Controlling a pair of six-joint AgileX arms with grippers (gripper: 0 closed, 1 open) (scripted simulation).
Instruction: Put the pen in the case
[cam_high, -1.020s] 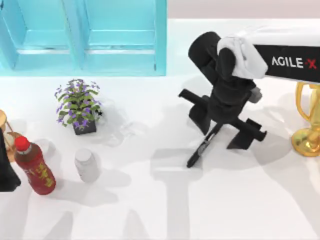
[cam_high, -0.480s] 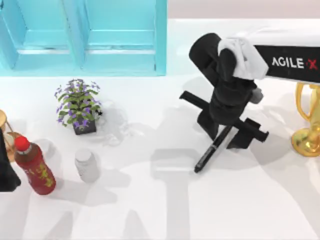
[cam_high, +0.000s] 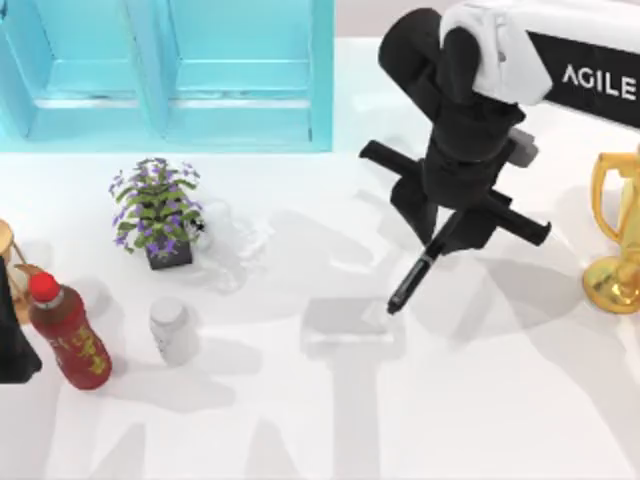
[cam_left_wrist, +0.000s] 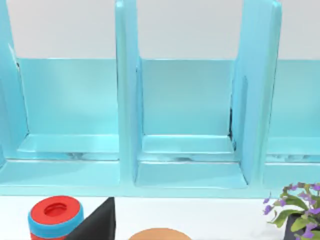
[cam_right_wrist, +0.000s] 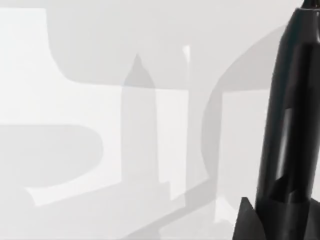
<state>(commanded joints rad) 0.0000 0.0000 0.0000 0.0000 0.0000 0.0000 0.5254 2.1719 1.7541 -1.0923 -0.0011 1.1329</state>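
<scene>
The pen (cam_high: 418, 272) is slim and black and hangs tilted above the white table, right of centre, its lower tip pointing down-left. My right gripper (cam_high: 448, 236) is shut on the pen's upper end. The right wrist view has the pen (cam_right_wrist: 290, 125) running up its side, over shadows on the table. The case (cam_high: 170, 75), light turquoise with upright dividers, stands along the back left, well away from the pen. Its compartments (cam_left_wrist: 187, 125) face the left wrist camera. My left arm (cam_high: 10, 345) stays parked at the table's left edge.
A potted purple-flowered plant (cam_high: 155, 212) stands in front of the case. A red-capped bottle (cam_high: 66, 332) and a small white bottle (cam_high: 173, 330) stand at the front left. A gold trophy (cam_high: 615, 245) stands at the right edge.
My right gripper has moved toward the back of the table with the pen in it. The pen's lower tip has drifted right and back.
</scene>
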